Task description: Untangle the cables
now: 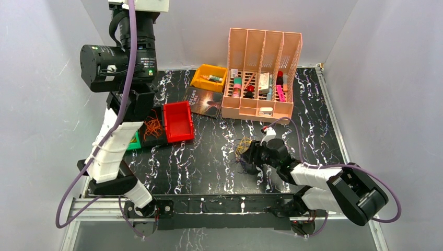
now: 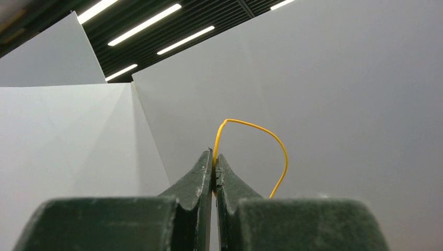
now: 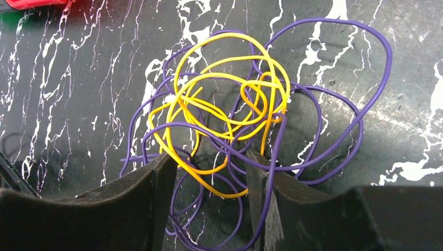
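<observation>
A tangle of yellow and dark purple cables (image 3: 230, 110) lies on the black marbled table (image 3: 62, 94). My right gripper (image 3: 209, 157) is open and low over the tangle's near edge, with several loops lying between its fingers and one purple strand draped over the right finger (image 3: 261, 188). From above, that tangle (image 1: 242, 148) sits at mid-table in front of the right gripper (image 1: 246, 152). A loose orange bundle (image 1: 152, 127) lies by the red bin. My left arm is raised high; its gripper (image 2: 214, 152) is shut on a single yellow cable (image 2: 261, 129) that arcs up and back down to the right.
A red bin (image 1: 177, 121) and a green item (image 1: 135, 141) sit at the left. A yellow bin (image 1: 209, 77), a dark booklet (image 1: 205, 102) and a pink divided organizer (image 1: 261, 73) holding small items stand at the back. White walls enclose the table.
</observation>
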You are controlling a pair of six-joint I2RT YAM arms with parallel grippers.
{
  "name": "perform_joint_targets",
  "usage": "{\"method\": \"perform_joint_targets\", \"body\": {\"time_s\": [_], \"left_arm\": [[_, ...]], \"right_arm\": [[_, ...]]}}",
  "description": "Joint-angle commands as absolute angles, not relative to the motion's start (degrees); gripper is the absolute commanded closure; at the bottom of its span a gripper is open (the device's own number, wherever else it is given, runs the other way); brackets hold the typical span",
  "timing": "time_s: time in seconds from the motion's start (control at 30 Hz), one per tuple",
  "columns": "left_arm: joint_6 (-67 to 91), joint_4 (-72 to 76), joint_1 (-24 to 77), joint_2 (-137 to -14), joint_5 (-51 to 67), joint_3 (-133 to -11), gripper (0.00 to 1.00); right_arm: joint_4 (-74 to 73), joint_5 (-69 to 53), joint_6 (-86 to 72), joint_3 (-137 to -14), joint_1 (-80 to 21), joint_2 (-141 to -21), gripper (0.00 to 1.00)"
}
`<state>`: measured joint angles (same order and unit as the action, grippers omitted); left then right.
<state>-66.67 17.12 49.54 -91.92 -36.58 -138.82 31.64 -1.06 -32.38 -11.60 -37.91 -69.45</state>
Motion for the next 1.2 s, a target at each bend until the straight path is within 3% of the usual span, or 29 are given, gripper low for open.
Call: {"method": "perform_joint_targets", "body": {"time_s": [0.0, 0.7, 1.17], "left_arm": [[-65.3, 16.1, 49.7, -90.0, -36.8, -136.9, 1.00], [-47.9, 4.5, 49.7, -88.4, -38.1, -130.7, 1.00], [-35.5, -4.1, 49.7, -87.4, -34.4, -130.4, 1.00]], "right_arm": [[24.9, -2.3, -31.1, -12.2, -37.8, -66.4, 0.38], [8.7, 2.1, -17.4, -28.1, -37.9, -39.7, 0.25], [32.0, -13.0, -10.6, -36.5, -37.8, -49.5, 0.18]]}}
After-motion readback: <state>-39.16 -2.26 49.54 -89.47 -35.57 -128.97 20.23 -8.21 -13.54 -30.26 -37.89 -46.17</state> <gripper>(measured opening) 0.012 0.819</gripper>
